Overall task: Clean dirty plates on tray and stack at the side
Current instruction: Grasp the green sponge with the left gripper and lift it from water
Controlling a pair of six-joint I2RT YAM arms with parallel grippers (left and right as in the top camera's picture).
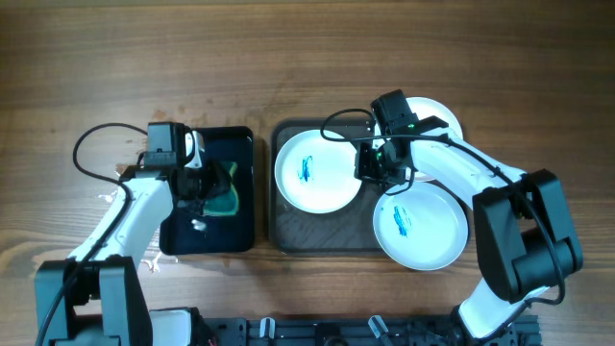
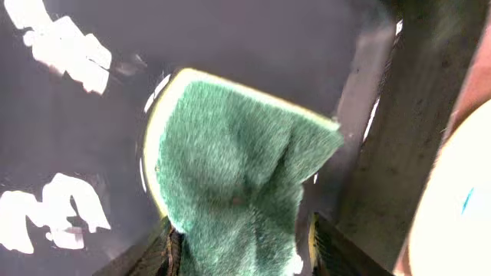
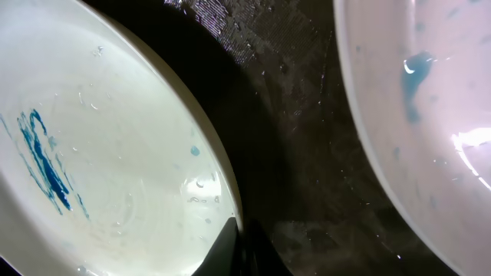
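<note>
Three white plates show in the overhead view. One with a blue smear [image 1: 312,175] lies at the left of the dark tray [image 1: 317,235]. One with a blue smear [image 1: 423,229] overlaps the tray's right front. The third [image 1: 440,115] lies at the back right, partly hidden by my right arm. My right gripper [image 1: 377,171] is shut on the right rim of the left plate, as the right wrist view shows [image 3: 244,247]. My left gripper [image 1: 205,183] is closing on a green sponge [image 2: 238,169] over the small black tray [image 1: 207,235].
In the right wrist view the held plate [image 3: 107,153] fills the left, and the second smeared plate [image 3: 430,100] the right, with wet tray floor [image 3: 299,130] between. The small black tray lies just left of the large one. Cables loop over the table near both arms.
</note>
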